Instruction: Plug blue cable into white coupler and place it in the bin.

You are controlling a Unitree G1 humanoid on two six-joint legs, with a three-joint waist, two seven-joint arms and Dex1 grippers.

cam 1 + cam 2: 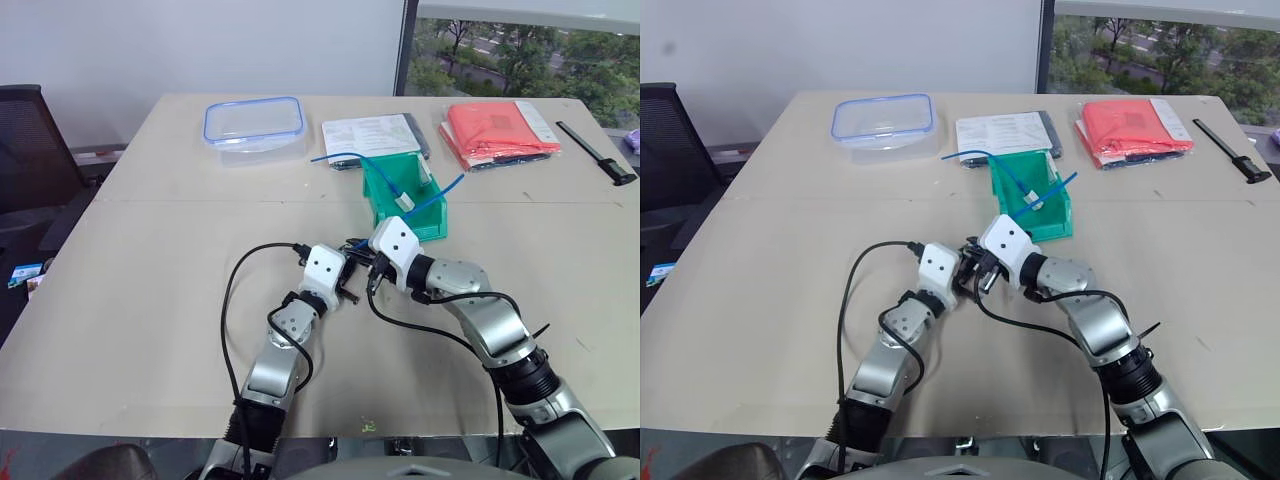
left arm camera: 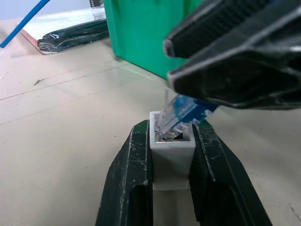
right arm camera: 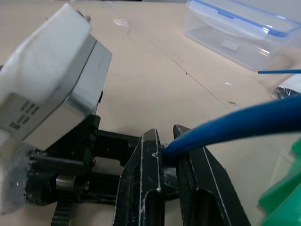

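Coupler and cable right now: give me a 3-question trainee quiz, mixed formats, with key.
1. True or false: the left tool holds the coupler between its two fingers.
2. Multiple choice: the plug of the cable is
A. lying flat on the table
B. tilted at the mouth of the coupler's socket
C. inside the bin
3. Short answer: what does the right tool grip?

Key
1. True.
2. B. The plug sits at an angle at the socket opening; the pictures cannot tell whether it is fully seated.
3. The cable, pinched just behind its plug. The green bin behind the tools already holds another blue cable.
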